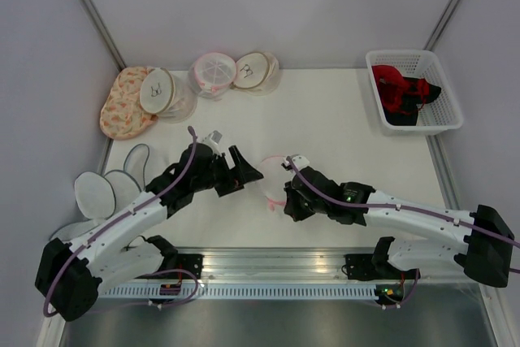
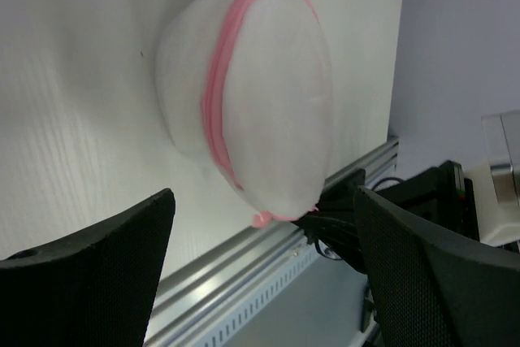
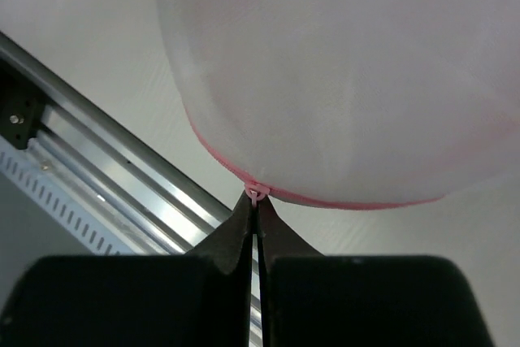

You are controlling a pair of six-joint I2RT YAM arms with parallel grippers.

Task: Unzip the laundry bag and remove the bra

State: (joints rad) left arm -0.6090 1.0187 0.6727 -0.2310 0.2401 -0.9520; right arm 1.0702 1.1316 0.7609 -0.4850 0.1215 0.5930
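White tabletop is filling the space between pale walls, and your laundry bag, a round white mesh pouch, is lying on it near the front rail, between the two arms. Your left gripper is standing released, its black fingers spreading wide and stopping just short of the bag, which is sitting beyond their tips. Your right gripper is clenching tight on the small pink zipper pull at the bag's near edge, its fingertips pressing together around it. The pink zipper is running round the bag's rim and looking closed along the stretch you are seeing. The mesh is hiding whatever is inside, so you cannot tell where the bra is. A white basket holding red and black garments is sitting at the far right corner, and more mesh bags are resting along the back edge.
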